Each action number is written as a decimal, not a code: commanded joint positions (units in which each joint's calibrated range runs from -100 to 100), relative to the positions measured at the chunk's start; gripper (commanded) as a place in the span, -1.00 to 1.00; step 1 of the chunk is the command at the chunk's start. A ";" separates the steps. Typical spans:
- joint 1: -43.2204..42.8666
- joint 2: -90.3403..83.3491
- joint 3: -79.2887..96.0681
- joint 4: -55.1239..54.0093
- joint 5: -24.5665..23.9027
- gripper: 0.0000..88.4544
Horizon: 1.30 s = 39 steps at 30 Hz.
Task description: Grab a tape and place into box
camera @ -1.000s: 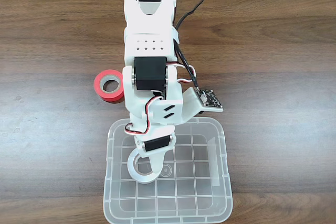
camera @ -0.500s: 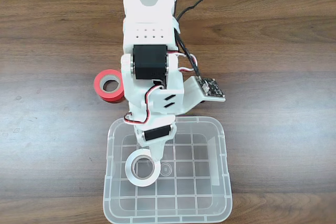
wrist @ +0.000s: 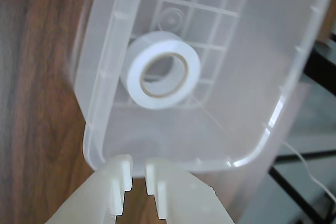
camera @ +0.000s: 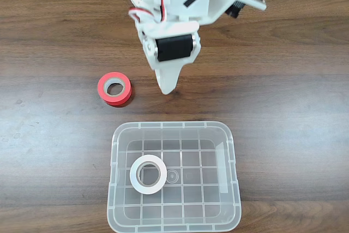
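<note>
In the fixed view the white roll of tape [camera: 148, 174] lies flat on the grid-patterned floor of the clear plastic box [camera: 113, 163], left of centre and clear of all four walls, with its pale core facing up. It looks like a light, stiff ring: the wound body should not give under the fingers, though its smooth outer face may be a little slippery, so the surest hold, were it needed again, would be one finger down through the core and the other on the outside wall, pinching the ring's thickness. The gripper [camera: 166, 90] hangs above bare tabletop beyond the box's far rim, carrying nothing; from above its fingers read as one tapered point, so the gap cannot be judged here. A red-orange roll with a grey core [camera: 114, 89] sits on the wooden table [camera: 283, 96] to the left of the gripper, outside the box. Half a second earlier the arm reached over the box with its tip right at the white roll; it has since pulled back up and away toward its base, while the roll, the box and the red-orange roll have stayed put. In the wrist view the gripper [wrist: 137, 174] shows at the bottom edge, empty, its two pale fingers [wrist: 122, 174] only narrowly apart, and the tape [wrist: 160, 70] rests inside the box [wrist: 97, 129] below.
</note>
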 commanded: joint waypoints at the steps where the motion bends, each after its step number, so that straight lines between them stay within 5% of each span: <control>1: -0.50 -18.85 12.67 1.10 -0.01 -0.97; 11: -0.50 -49.58 52.70 -1.47 -0.48 -0.97; 24: -1.23 -80.96 112.45 -29.12 -0.80 -0.97; 39: -0.50 -110.40 141.62 -32.46 -7.18 -0.97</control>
